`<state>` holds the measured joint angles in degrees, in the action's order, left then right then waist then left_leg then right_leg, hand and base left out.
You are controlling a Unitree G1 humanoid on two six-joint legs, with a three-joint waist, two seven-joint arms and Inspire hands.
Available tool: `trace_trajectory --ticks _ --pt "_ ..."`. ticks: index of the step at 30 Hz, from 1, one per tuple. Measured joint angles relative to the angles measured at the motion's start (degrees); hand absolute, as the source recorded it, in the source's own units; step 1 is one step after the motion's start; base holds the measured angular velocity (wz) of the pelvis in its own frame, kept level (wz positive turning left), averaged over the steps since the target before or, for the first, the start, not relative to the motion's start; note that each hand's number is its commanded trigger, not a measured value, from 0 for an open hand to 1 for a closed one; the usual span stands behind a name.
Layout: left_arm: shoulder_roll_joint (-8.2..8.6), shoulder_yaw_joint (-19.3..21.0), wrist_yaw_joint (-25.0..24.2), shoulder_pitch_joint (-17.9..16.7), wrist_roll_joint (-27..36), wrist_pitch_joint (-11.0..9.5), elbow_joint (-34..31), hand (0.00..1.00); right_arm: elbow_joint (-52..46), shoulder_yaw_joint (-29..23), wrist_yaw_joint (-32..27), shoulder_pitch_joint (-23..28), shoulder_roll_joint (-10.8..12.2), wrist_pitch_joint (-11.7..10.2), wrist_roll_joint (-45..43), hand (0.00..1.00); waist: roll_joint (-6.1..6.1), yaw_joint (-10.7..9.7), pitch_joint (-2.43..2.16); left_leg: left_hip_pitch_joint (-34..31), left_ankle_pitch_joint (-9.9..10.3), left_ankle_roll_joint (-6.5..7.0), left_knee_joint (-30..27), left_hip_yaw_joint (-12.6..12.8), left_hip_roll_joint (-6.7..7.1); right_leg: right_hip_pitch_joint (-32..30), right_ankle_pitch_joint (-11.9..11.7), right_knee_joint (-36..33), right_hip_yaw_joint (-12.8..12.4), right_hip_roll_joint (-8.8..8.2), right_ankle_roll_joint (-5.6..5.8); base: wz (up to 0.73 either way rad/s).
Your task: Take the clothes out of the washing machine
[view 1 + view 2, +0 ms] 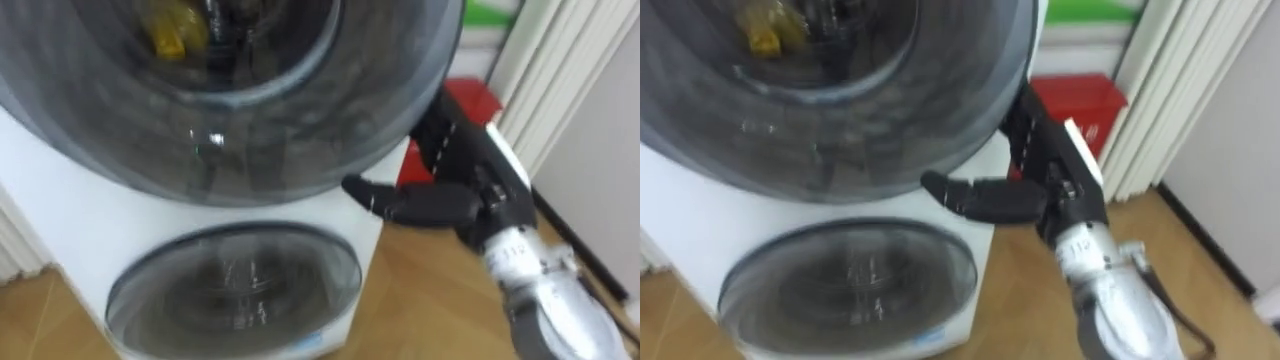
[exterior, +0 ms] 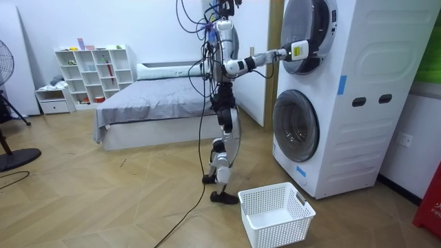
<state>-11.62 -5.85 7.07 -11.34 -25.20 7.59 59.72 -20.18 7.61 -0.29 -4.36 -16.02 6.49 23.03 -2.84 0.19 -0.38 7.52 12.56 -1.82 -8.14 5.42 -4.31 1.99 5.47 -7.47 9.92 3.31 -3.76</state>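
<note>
Wood floor: white basket, washing machine, bed.

**Bright, even indoor light**

Pale glints streak the upper round smoked-glass door and the lower round door. The white stacked washing machine stands evenly lit, and the wooden floor carries soft shadows.

Eye views: head-mounted, very close, tilted down. The upper washer door sits above the fingers of the right hand, the lower door below them. Room view: well back, side-on, whole robot. Shared: both doors, that hand.
</note>
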Motion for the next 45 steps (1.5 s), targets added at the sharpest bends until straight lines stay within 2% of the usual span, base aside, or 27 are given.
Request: trace_trajectory --ticks 6,11,19,25,31,36,40,45 --pt "-0.03 0.04 0.00 -0.13 -0.02 -1.03 -0.01 0.00 -1.75 -1.61 2.72 1.40 0.14 0.00 1.16 0.00 -0.16 -0.02 0.06 -1.29 0.04 0.06 -0.19 0.54 0.34 -1.31 0.11 -0.41 0.35 -0.17 0.01 0.01" --pt "-0.04 0.01 0.00 0.36 0.01 -2.54 1.92 0.00 -2.44 -2.10 4.95 1.40 0.13 0.00 1.17 0.00 -0.68 0.11 0.06 -1.98 0.06 0.11 -0.45 0.57 0.96 -2.21 1.07 -0.86 0.09 -0.46 -0.88 -0.02" --pt "-0.07 -0.01 -0.39 0.44 0.95 -3.51 2.29 0.00 -3.17 -1.83 8.64 1.56 0.19 -0.20 2.41 0.00 -0.88 0.18 -0.01 -2.26 0.06 0.11 -1.19 0.63 0.59 -2.77 1.70 -2.23 0.71 -0.41 -1.56 0.01" --pt "-0.12 -0.02 -0.41 0.44 0.99 -3.92 2.23 0.00 -3.55 -1.91 9.99 2.76 0.40 -1.57 2.73 0.00 -0.70 0.17 -0.17 -2.71 0.04 0.06 -1.56 0.64 0.45 -2.80 1.60 -2.15 1.08 -0.34 -1.79 0.03" --pt "-0.71 0.02 -0.39 0.58 0.96 -4.13 2.12 0.00 -5.19 -2.11 12.27 5.70 0.40 -2.72 3.73 0.00 -0.26 0.17 -0.54 -2.23 0.04 0.06 -1.38 0.87 0.39 -2.58 1.59 -2.22 0.85 -0.25 -1.83 -0.02" --pt "-1.30 -0.03 -0.41 0.71 0.97 -4.46 2.12 0.00 -5.18 -2.15 16.83 6.96 0.29 -2.95 3.99 0.00 -0.09 -0.01 -0.46 -0.86 0.04 0.06 -1.16 3.06 0.22 -1.77 1.59 -2.17 -0.36 -0.07 -1.82 -0.12" --pt "-1.36 -1.35 -0.40 1.42 0.99 -5.20 2.12 0.00 -5.15 -1.99 19.49 7.45 0.27 -3.42 4.73 0.00 -0.08 -0.11 -0.32 -0.79 0.04 0.05 -1.16 3.30 0.19 -1.79 1.47 -2.19 -0.37 -0.06 -1.87 -0.01" --pt "-1.28 -2.23 -0.13 2.47 0.93 -5.66 2.12 0.00 -5.11 0.18 22.46 8.31 0.13 -5.70 5.87 0.00 -0.41 -0.03 0.14 -0.97 0.04 0.05 -1.25 3.89 0.03 -1.95 1.41 -2.11 -0.56 0.08 -1.93 0.00"
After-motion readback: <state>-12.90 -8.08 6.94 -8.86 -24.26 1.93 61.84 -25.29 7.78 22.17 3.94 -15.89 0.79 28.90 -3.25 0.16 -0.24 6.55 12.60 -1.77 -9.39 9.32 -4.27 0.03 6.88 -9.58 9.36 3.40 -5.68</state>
